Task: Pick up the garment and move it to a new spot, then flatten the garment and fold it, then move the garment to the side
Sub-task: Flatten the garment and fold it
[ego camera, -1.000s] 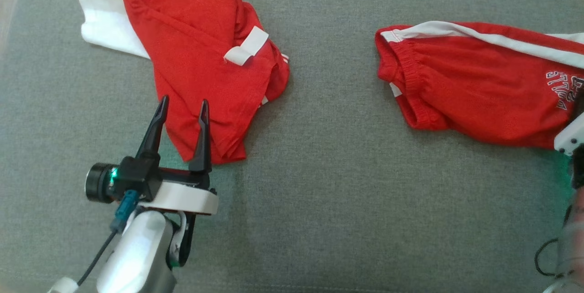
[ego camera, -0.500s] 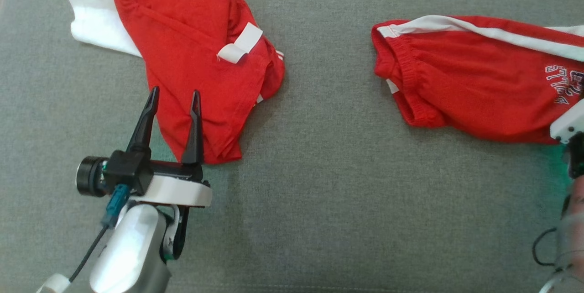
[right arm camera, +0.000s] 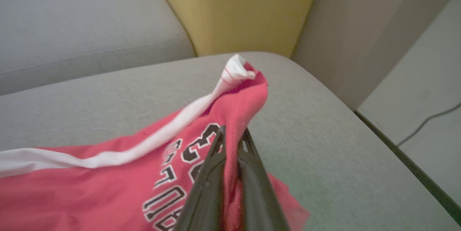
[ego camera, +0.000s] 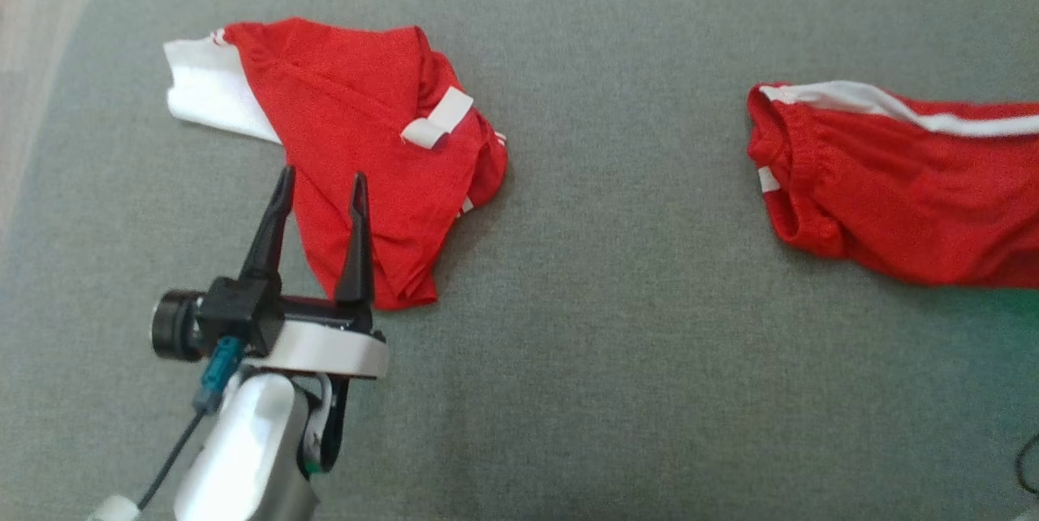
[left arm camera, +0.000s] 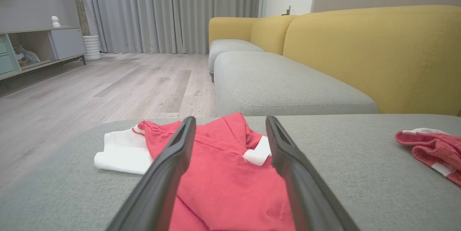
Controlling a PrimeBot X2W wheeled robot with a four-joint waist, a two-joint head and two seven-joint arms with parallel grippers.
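R gripper [right arm camera: 232, 134] fingers pressed together, pinching a fold of red shorts [right arm camera: 108, 188] next to the lettering. Shorts lie at right side of grey cushion [ego camera: 609, 326]. L gripper [ego camera: 322, 176] fingers spread wide, tips over near-left edge of crumpled red shirt [ego camera: 357, 148], which lies on left, well apart from shorts.

A yellow sofa [left arm camera: 367, 54] with grey seat cushions [left arm camera: 284, 87] stands beyond the grey upholstered surface [ego camera: 617, 359], with pale wood floor [left arm camera: 108, 87], long grey curtains [left arm camera: 155, 8] and a low cabinet [left arm camera: 61, 42] farther off.
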